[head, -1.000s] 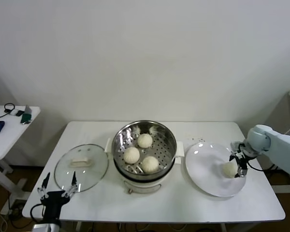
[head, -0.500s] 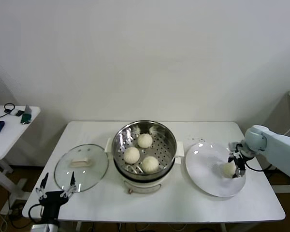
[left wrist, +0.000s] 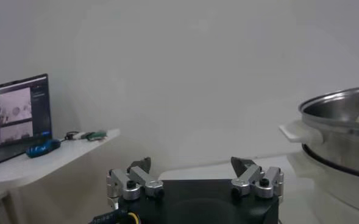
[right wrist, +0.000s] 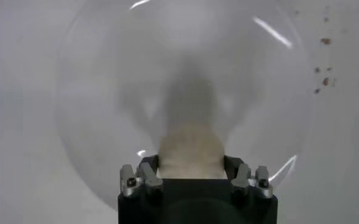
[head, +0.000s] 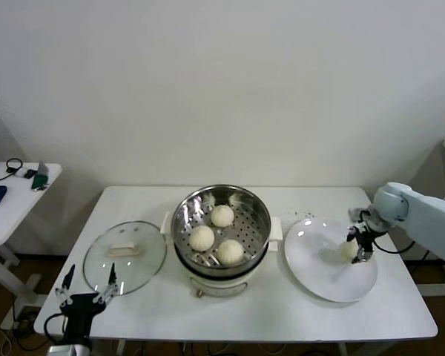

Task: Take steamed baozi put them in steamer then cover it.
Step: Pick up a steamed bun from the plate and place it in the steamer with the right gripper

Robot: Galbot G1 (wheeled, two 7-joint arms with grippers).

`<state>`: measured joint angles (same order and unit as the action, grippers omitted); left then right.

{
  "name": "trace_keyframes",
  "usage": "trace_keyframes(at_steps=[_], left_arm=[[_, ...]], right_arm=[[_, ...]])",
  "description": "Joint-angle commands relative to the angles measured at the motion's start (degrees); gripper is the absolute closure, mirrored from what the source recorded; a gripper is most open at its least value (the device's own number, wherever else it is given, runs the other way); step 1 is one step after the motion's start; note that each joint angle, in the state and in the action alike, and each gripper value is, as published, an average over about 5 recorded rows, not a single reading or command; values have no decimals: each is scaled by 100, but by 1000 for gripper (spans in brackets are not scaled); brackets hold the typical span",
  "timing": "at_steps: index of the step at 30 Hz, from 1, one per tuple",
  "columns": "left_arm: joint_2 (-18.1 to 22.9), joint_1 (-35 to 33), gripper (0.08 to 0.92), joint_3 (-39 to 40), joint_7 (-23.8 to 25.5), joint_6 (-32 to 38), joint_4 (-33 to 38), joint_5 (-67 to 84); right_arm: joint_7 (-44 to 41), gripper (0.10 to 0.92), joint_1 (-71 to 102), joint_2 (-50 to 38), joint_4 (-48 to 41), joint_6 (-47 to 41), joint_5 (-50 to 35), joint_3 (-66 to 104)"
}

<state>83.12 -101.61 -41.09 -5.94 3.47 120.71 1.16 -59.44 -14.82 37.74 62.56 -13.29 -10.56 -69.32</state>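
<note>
The steamer [head: 221, 202] stands mid-table on its white base with three steamed baozi [head: 202, 238] on its perforated floor. Its steel wall shows in the left wrist view [left wrist: 344, 125]. My right gripper [head: 354, 251] is shut on the fourth baozi [head: 348, 251] and holds it just above the white plate [head: 319, 267]. The right wrist view shows that baozi [right wrist: 190, 151] between the jaws, its shadow on the plate [right wrist: 106, 91] below. The cover [head: 125, 256] lies flat on the table left of the steamer. My left gripper [head: 86, 286] is open and empty at the table's front left corner.
A white side table [head: 7, 200] with a mouse and cables stands at far left. In the left wrist view it carries a laptop [left wrist: 16, 115]. Small dark crumbs [head: 305, 216] lie on the table behind the plate.
My right gripper has risen slightly and shifted back with the baozi, lifting it off the plate. The left arm has not moved.
</note>
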Motion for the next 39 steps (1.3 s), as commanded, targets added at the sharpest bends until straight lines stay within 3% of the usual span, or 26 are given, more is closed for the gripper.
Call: trace_keyframes(at_steps=[1, 8, 16, 25, 39], left_arm=[[9, 1, 177, 47, 1, 15, 54, 26], [-6, 42, 177, 160, 42, 13, 119, 212], [-62, 85, 177, 210, 105, 69, 110, 229], [-12, 135, 177, 225, 115, 84, 117, 235], [-83, 162, 177, 182, 120, 81, 92, 178]], right_arm=[[196, 329, -2578, 618, 225, -238, -2216, -1941], [401, 322, -3792, 1439, 652, -504, -3920, -2811], [712, 322, -4026, 2158, 1079, -790, -4723, -2741], [905, 321, -3800, 2938, 1301, -900, -4871, -3027], [1006, 321, -2934, 3347, 1097, -933, -4203, -3181]])
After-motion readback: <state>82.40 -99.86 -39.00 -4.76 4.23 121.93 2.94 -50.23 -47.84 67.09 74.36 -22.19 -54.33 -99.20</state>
